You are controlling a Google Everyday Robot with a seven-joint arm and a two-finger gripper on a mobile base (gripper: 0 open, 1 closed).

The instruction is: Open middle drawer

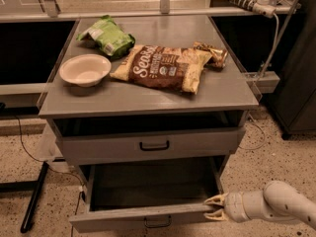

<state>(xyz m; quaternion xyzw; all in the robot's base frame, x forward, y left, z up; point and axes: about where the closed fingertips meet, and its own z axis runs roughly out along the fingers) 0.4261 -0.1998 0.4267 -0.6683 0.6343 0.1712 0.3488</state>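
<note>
"What place is this?"

"It looks like a robot lab. There's a grey metal cabinet, cables, a speckled floor, and a robot's gripper low right, at the middle drawer."

The arm is lying low and level to the right of the middle drawer, its claw pointing left at that drawer's front right corner, fingers standing apart.
</note>
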